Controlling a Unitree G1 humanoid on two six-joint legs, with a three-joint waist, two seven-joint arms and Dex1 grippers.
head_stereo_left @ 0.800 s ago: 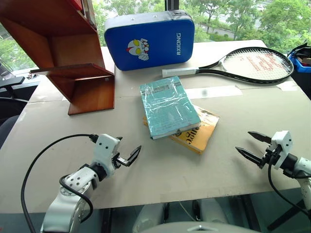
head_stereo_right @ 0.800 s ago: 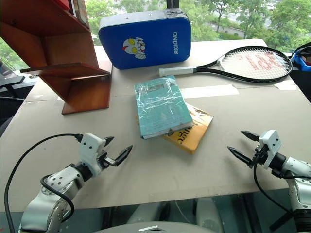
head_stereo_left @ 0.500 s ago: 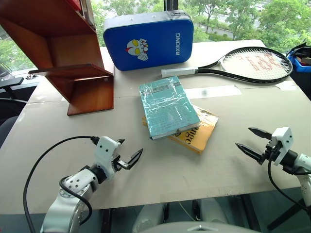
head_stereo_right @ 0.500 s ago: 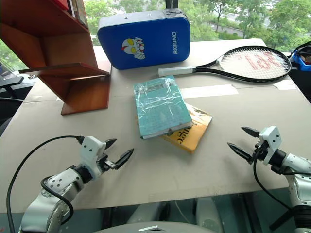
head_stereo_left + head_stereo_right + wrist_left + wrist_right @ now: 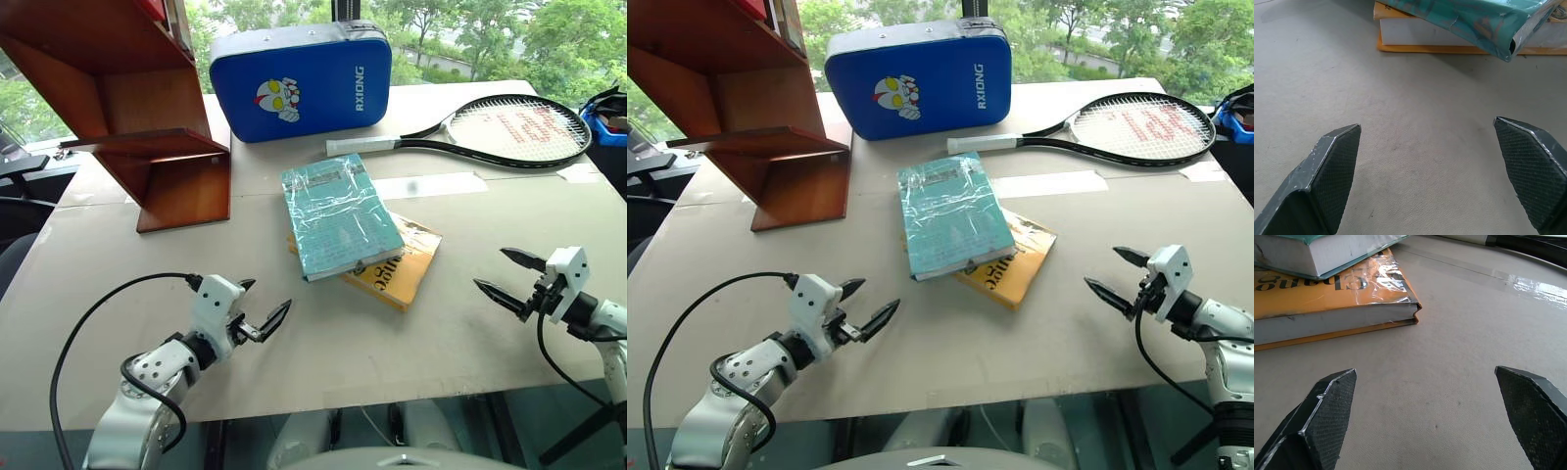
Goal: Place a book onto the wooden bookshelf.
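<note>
Since the teal shrink-wrapped book [image 5: 340, 215] lies flat on top of the yellow-orange book [image 5: 400, 266] mid-table, its edges overhang and look easy to pinch, I'd guess. My left gripper [image 5: 261, 318] and right gripper [image 5: 505, 277] hover low on either side, fingers spread wide, empty, both aimed inward at the stack. Wooden bookshelf [image 5: 147, 108] stands far-left, well apart, beside blue padded case [image 5: 301, 80]; tennis racket [image 5: 490, 127] behind.

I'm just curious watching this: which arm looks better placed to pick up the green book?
Probably the left. The book lies nearer the bookshelf side, and the open left pincer points toward it. The right pincer is open too, but on the far side.
</note>
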